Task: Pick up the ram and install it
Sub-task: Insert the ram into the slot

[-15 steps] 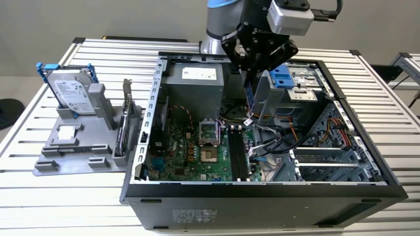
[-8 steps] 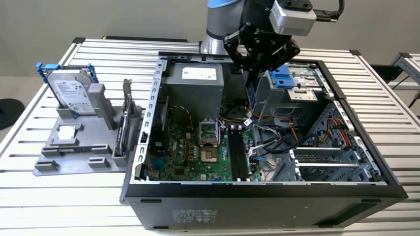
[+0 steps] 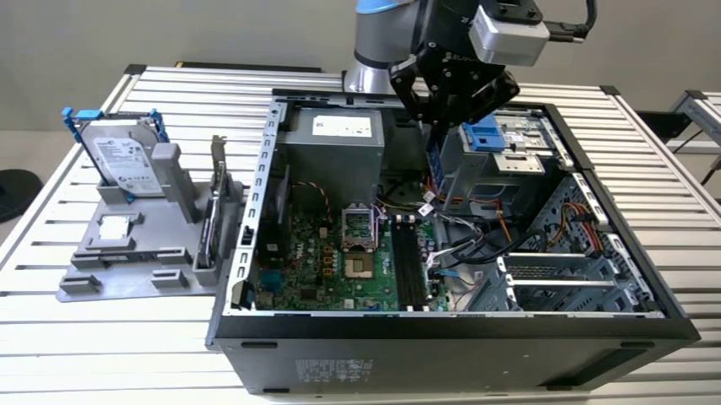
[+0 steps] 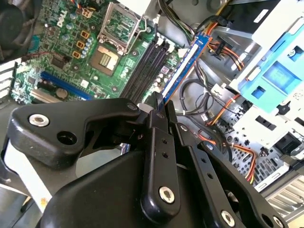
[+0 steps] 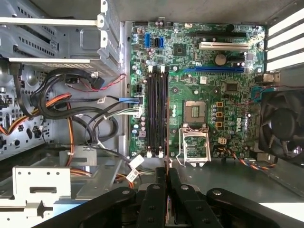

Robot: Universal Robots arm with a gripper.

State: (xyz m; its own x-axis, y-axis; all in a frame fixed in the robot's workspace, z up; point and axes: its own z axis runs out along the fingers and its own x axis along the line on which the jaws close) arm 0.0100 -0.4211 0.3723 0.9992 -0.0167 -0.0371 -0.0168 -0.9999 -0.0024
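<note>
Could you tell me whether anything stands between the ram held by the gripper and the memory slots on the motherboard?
Nothing visible does. The gripper is shut on the ram above the open case, and the memory slots lie bare; the cables sit beside them, not across.

Inside the computer case (image 3: 451,354): one motherboard (image 5: 204,57), one processor socket (image 5: 195,111), one fan (image 5: 285,126). Above it: one ram stick (image 4: 185,66), clamped in one gripper (image 5: 167,175). Beside the case: one hard drive (image 3: 118,156), one card (image 3: 218,190).
</note>
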